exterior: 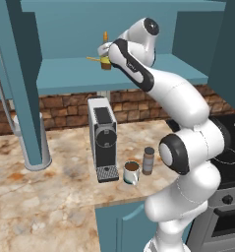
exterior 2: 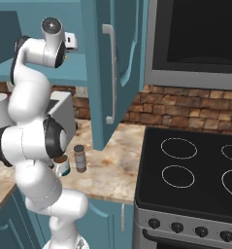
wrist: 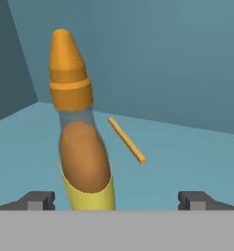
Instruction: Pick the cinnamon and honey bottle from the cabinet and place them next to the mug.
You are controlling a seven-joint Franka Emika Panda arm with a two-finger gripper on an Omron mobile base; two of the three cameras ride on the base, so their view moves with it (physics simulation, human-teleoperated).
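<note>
The gripper (wrist: 116, 200) stood spread apart, the honey bottle (wrist: 81, 142) toward its nine-o'clock finger; centring it before squeezing seemed wise.

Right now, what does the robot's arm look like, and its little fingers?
The arm is glossy white, built of fat rounded segments with black bands and black round caps at the joints. No cables show. The gripper has two small, blocky dark grey fingertips.
</note>
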